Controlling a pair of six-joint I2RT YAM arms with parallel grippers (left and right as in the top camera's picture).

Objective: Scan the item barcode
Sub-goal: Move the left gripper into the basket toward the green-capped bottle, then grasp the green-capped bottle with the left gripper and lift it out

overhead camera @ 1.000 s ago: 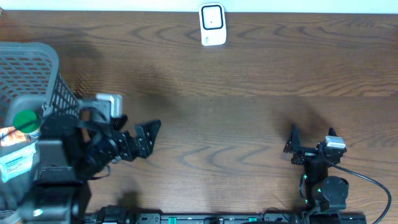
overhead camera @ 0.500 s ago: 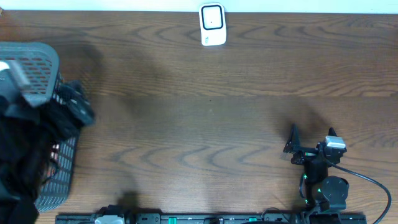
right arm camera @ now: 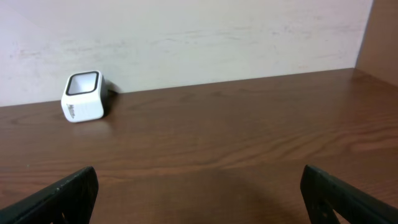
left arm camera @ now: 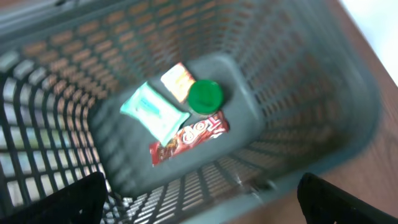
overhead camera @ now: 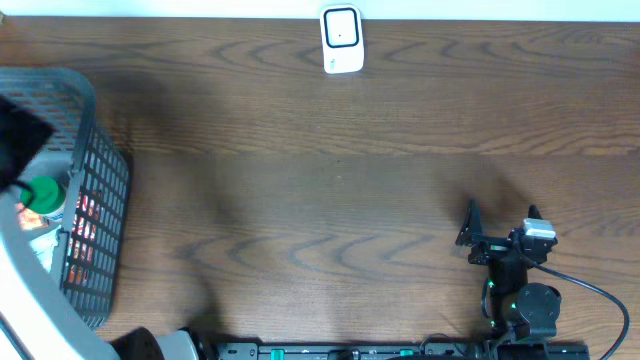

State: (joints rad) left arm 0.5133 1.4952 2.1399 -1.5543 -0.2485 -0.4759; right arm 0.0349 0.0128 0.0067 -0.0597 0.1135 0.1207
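Items: green-capped item, teal packet, red wrapper and orange packet lie clustered on the basket floor (view blurred).
Basket: grey mesh, 9 o'clock on the table.
Left gripper: over the basket, jaws spread wide, empty.
Right gripper: 5 o'clock, jaws spread, empty.
Scanner: white, 12 o'clock, well apart from both.

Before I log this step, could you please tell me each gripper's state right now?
Left gripper: open, holding nothing, above the basket.
Right gripper: open, holding nothing.
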